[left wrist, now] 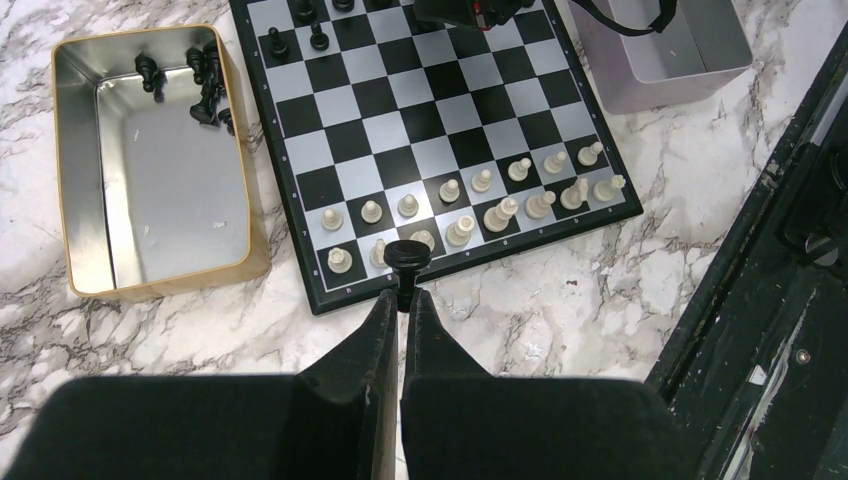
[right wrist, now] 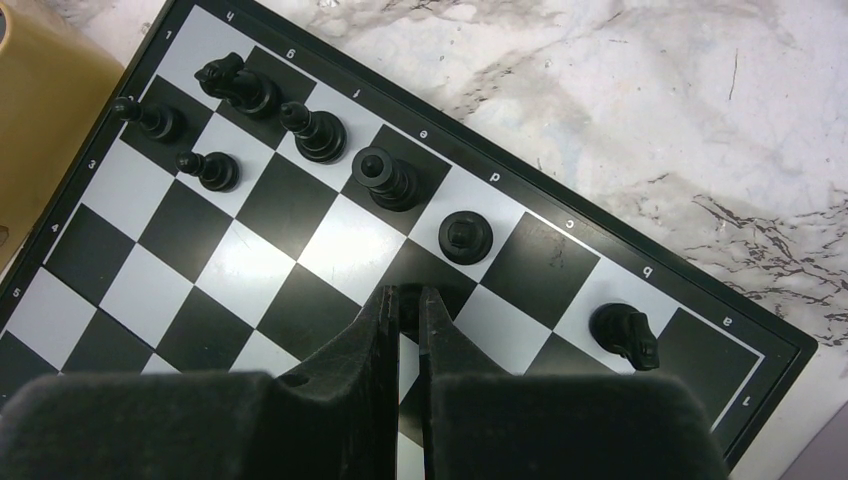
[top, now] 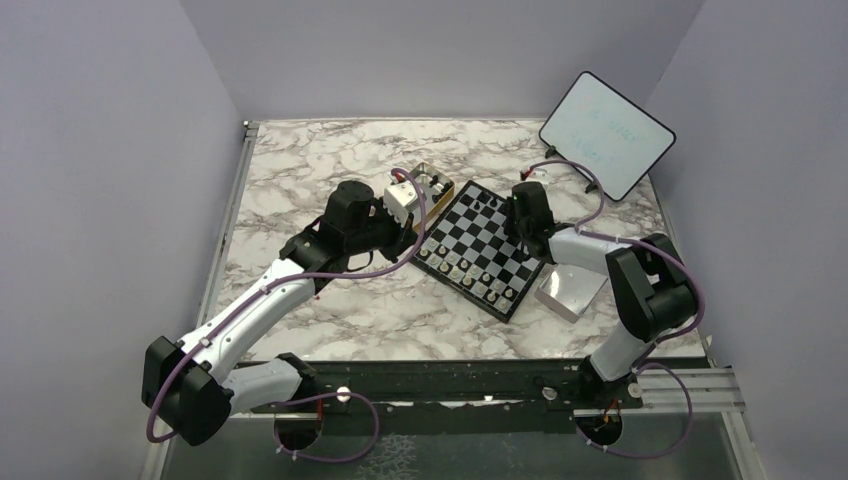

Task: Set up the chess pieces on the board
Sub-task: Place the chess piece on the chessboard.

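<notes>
The left gripper (left wrist: 404, 300) clamps a black piece (left wrist: 406, 258), which next needs carrying to the far rows of the board (left wrist: 400, 130). Whether the near-shut right gripper (right wrist: 407, 300) holds anything cannot be told.

Top cam: high behind the arm bases (top: 290, 375), angled down, whole table (top: 400, 320) in frame. Left wrist cam: mid-height off the board's (left wrist: 400, 130) left edge, facing right, tin (left wrist: 150, 200) included. Right wrist cam: close above the board's far rows. All three share the board.

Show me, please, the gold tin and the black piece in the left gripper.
gold tin (left wrist: 165, 190): left wrist view, bare floor.
black piece (left wrist: 408, 257): left wrist view, its head.
</notes>
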{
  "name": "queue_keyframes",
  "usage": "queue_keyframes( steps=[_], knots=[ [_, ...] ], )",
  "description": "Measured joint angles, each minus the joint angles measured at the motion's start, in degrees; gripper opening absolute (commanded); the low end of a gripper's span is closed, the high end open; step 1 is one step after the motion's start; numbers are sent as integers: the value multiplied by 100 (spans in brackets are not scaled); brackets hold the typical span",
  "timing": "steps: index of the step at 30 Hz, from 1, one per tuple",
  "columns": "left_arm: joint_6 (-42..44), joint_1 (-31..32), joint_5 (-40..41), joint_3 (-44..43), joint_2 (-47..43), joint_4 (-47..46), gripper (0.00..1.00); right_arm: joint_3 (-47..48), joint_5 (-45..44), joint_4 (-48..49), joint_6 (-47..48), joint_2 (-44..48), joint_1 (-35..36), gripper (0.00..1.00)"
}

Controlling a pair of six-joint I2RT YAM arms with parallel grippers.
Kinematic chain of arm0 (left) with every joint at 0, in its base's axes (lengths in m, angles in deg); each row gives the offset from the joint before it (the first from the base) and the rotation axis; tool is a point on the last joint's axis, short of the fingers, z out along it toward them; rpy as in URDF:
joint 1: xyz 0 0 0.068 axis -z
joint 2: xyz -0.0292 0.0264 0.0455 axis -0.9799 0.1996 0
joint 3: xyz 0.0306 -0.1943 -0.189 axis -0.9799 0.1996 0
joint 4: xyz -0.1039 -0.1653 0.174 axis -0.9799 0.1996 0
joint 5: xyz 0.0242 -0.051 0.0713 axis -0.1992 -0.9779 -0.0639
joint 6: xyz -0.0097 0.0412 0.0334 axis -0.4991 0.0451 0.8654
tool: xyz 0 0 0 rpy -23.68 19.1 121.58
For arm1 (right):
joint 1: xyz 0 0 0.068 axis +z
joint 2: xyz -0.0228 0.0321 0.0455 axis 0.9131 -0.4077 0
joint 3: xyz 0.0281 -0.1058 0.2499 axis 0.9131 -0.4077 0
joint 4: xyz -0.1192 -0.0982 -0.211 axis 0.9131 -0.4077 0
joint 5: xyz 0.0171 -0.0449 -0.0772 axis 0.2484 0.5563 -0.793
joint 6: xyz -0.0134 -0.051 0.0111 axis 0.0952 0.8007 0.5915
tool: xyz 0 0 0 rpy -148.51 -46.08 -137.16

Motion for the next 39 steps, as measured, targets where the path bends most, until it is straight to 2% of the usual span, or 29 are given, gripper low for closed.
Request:
queue_keyframes(
  steps=[7, 15, 24, 34, 39],
  knots=[
    [0, 0, 0, 0, 0, 0, 0, 9, -20, 50, 42, -26, 0, 14],
    [0, 0, -2, 0, 0, 0, 0, 68, -31, -11, 35, -70, 0, 30],
    [15, 0, 0, 0, 0, 0, 0, 262, -9, -372, 7, 61, 0, 32],
    [-76, 0, -61, 0, 7, -4, 0, 431, 435, -1268, 31, 1040, 0, 36],
    [-420, 0, -444, 0, 144, -20, 0, 476, 1471, -1530, 608, 1836, -2, 38]
  ],
)
